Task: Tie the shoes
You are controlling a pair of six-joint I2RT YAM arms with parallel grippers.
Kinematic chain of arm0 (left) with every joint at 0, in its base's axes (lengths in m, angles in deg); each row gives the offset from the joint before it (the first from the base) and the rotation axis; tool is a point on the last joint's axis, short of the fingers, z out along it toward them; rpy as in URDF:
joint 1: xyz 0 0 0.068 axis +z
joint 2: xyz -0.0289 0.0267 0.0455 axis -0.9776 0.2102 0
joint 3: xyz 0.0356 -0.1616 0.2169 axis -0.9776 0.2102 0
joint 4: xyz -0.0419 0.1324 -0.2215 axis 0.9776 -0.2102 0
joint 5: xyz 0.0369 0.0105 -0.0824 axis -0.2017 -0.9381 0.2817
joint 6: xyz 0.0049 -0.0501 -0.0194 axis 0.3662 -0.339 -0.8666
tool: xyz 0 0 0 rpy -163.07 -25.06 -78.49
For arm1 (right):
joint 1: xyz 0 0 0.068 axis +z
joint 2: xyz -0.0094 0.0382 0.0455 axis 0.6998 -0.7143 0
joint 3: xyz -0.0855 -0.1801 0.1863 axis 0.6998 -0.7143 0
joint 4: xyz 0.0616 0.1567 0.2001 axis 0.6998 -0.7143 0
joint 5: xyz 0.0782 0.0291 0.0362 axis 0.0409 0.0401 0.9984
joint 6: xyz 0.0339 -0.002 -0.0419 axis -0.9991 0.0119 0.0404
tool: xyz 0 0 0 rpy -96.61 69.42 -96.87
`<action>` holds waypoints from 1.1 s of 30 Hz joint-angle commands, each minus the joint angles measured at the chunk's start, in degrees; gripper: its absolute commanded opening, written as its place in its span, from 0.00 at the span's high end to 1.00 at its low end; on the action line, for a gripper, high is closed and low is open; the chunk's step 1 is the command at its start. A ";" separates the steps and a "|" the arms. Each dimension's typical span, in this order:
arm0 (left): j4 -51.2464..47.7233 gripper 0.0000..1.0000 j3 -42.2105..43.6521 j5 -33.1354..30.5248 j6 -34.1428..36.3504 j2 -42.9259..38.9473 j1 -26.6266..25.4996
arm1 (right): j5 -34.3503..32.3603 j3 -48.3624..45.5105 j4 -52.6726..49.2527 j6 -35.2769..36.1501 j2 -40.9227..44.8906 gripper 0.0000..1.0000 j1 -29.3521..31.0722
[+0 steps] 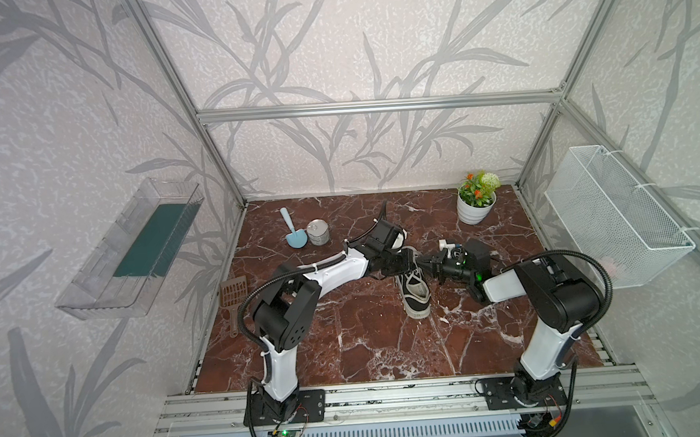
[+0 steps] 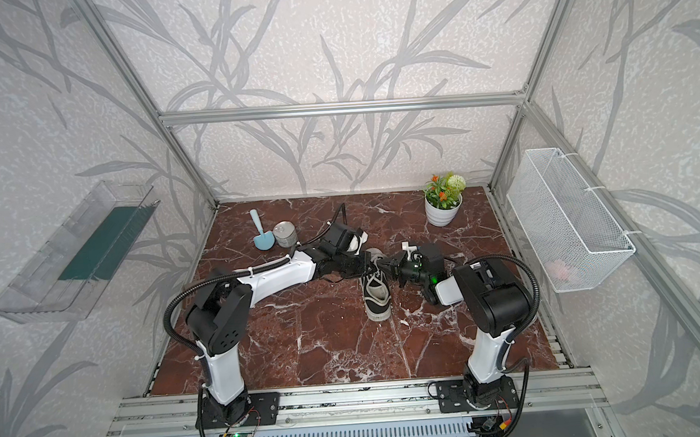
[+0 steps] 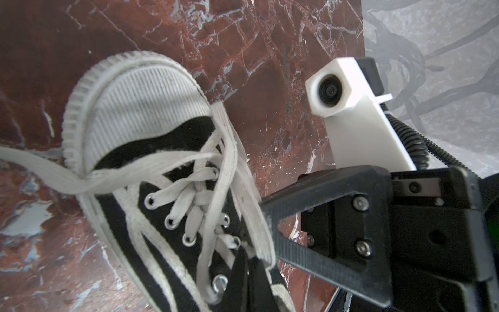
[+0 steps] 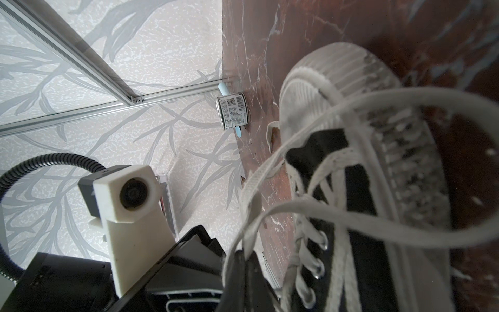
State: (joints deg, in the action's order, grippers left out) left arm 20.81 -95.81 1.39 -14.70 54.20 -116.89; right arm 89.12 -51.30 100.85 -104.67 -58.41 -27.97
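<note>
— When we look down in both top views, how many shoes do we count?

— One. The shoe stands on its sole a little right of the middle of the marble table. It is black canvas with a white sole, and its white toe cap points to the far edge. Above its laces the left gripper and the right gripper meet tip to tip. From up here we cannot tell how their jaws stand.

— And the rest?

— Far left we count one can, with one blue scoop just left of it. One brown slotted scoop lies at the left edge and one potted plant stands far right. One wire basket hangs on the right wall, one clear tray on the left wall.

— What do we get from the left wrist view?

— We see the ribbed toe cap, metal eyelets, and flat laces crossed over the tongue. Our left gripper is pinched closed around one strand. The right gripper touches a lace just beside it.

— And the right wrist view?

— Our right gripper is clamped on the laces, and one long loop swings out past the toe cap.
</note>
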 commanded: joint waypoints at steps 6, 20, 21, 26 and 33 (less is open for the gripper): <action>-2.88 1.00 0.03 -2.45 1.52 -3.82 0.70 | 0.23 -1.05 -2.24 2.79 1.67 0.81 -0.19; -9.26 1.00 -1.45 -3.23 3.17 -7.51 0.77 | -0.74 -1.24 -23.69 13.81 12.36 0.59 -2.38; -9.76 1.00 -1.76 -3.38 3.17 -7.86 0.79 | -0.96 -0.92 -26.70 15.37 13.40 0.58 -2.55; -11.77 1.00 -4.66 -3.14 3.22 -9.17 0.86 | -4.18 2.56 -48.06 26.45 19.58 0.52 -3.24; -15.92 1.00 -11.64 -2.05 4.39 -8.39 0.97 | -11.71 9.06 -70.57 43.97 26.68 0.49 -3.84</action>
State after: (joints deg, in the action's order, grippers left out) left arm 7.78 -104.36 -1.17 -11.66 47.69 -116.34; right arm 81.56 -45.18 44.05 -71.80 -34.39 -31.51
